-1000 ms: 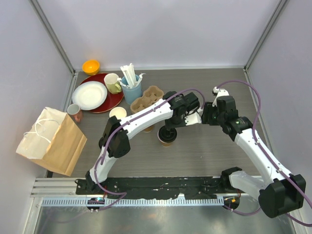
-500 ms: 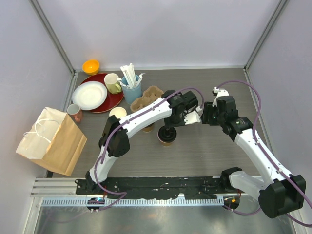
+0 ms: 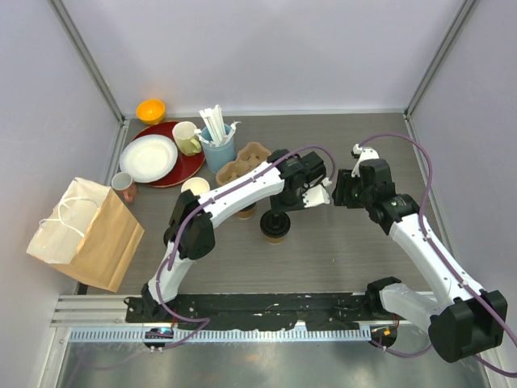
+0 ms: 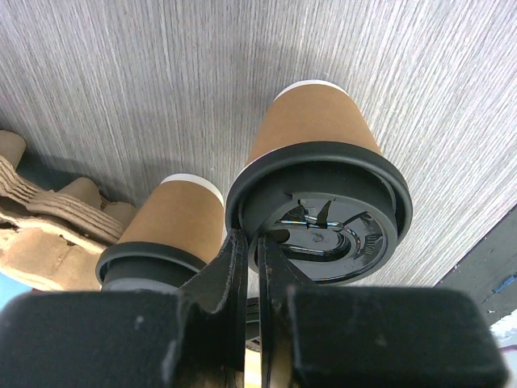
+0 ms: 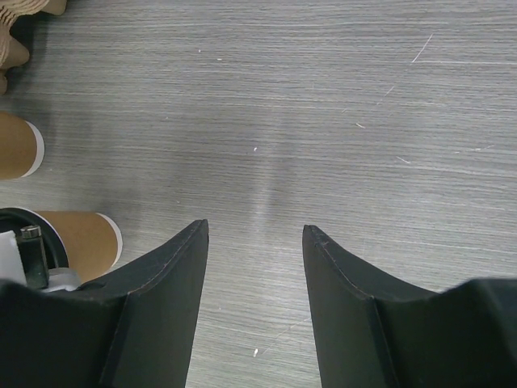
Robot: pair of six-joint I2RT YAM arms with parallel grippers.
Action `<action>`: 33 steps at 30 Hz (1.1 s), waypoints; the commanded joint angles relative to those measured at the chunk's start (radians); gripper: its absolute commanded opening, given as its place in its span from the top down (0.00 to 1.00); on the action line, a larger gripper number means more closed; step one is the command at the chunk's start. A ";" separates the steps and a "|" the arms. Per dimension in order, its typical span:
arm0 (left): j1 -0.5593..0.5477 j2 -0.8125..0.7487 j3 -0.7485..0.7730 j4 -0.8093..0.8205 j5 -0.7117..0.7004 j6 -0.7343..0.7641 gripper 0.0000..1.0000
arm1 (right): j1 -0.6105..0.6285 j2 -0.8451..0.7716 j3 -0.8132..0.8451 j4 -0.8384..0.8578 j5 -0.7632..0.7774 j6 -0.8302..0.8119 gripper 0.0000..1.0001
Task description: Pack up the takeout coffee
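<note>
I'm pinching the left gripper (image 4: 250, 244) narrowly on the round black lid (image 4: 331, 236) of a tapered kraft takeout coffee (image 4: 311, 121) | right gripper (image 5: 255, 242) is hanging half-spread, empty, over grainy grey counter (image 5: 363, 121)

The left arm (image 3: 234, 196) and right arm (image 3: 426, 242) share one build: smooth white rounded link shells joined by black motor housings. A slack purple cable (image 3: 404, 139) runs along each arm. Both bases are bolted to a black plate (image 3: 266, 308) at six o'clock in the overhead view. The left jaws are thin matte-black blades, lightly speckled. The right jaws are broad dark wedges with pale worn edges.
</note>
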 commanded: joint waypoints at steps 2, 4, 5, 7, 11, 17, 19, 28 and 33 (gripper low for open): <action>0.005 -0.003 0.002 -0.239 0.022 0.012 1.00 | -0.006 -0.021 0.005 0.020 -0.015 -0.013 0.44; 0.005 0.005 0.005 -0.234 0.025 0.014 1.00 | -0.006 -0.019 0.003 0.020 -0.017 -0.013 0.45; 0.003 0.005 0.006 -0.231 0.027 0.014 1.00 | -0.004 -0.021 0.002 0.020 -0.017 -0.013 0.44; 0.005 0.005 0.006 -0.230 0.027 0.016 1.00 | -0.006 -0.022 0.000 0.020 -0.020 -0.013 0.44; 0.017 0.008 -0.006 -0.225 0.044 0.016 1.00 | -0.004 -0.024 0.000 0.023 -0.017 -0.017 0.45; 0.035 -0.015 -0.069 -0.181 0.106 0.003 1.00 | -0.006 -0.028 -0.003 0.026 -0.020 -0.014 0.44; 0.038 -0.015 -0.072 -0.176 0.108 -0.004 0.99 | -0.006 -0.027 -0.003 0.026 -0.023 -0.017 0.44; 0.038 -0.053 -0.011 -0.171 0.084 -0.021 0.71 | -0.006 -0.030 -0.001 0.028 -0.055 -0.021 0.44; 0.040 -0.073 0.025 -0.171 0.079 -0.031 0.61 | -0.006 -0.027 -0.001 0.031 -0.063 -0.022 0.44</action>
